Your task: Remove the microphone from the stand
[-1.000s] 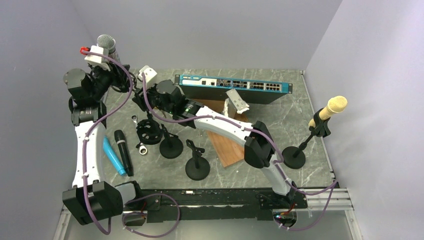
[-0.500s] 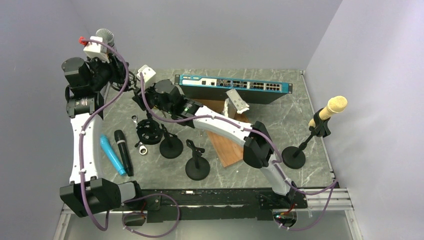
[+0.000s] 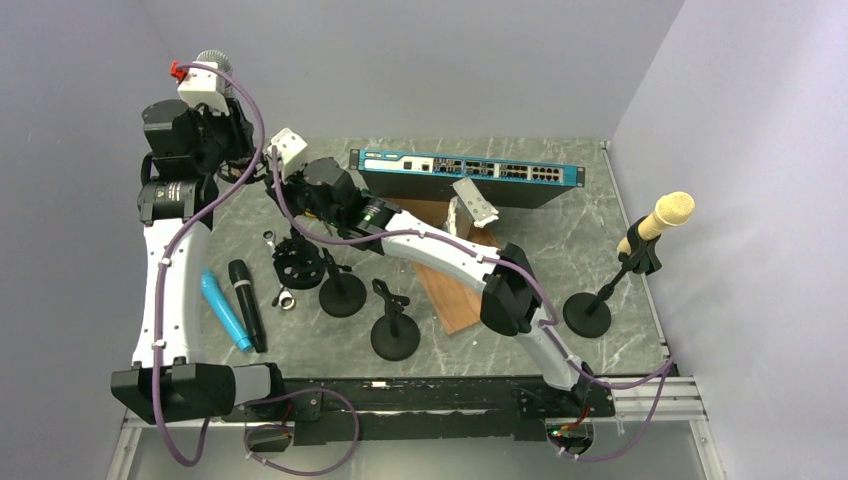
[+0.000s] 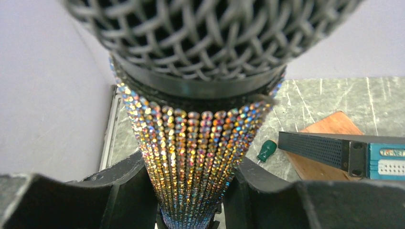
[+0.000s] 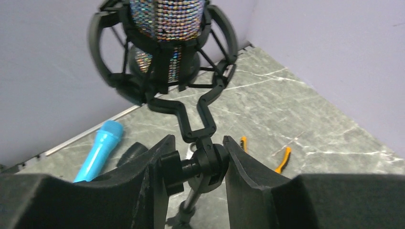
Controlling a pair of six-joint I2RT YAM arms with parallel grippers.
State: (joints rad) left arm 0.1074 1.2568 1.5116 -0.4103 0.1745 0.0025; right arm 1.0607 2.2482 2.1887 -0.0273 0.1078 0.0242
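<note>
The microphone (image 4: 196, 143) has a rhinestone body and a grey mesh head (image 3: 212, 60). My left gripper (image 4: 191, 191) is shut on its body just below the head, high at the back left (image 3: 226, 128). In the right wrist view the microphone's lower body (image 5: 167, 19) still passes through the black shock-mount ring (image 5: 102, 57) of the stand. My right gripper (image 5: 198, 164) is shut on the stand's pivot joint (image 5: 210, 164), below the ring; it also shows in the top view (image 3: 287, 190). The stand's pole (image 5: 190, 206) runs down between the fingers. Its base shows in the top view.
A blue microphone (image 3: 225, 310) and a black one (image 3: 247, 305) lie at the left. Two empty stands (image 3: 342, 290) (image 3: 394, 332) stand mid-table. A network switch (image 3: 465, 172), a wooden board (image 3: 455, 292) and a yellow microphone on a stand (image 3: 660, 218) are further right. Orange-handled pliers (image 5: 282, 160) lie nearby.
My left arm has turned the microphone a little, almost in place. My right gripper has shifted slightly left while still holding the stand's joint.
</note>
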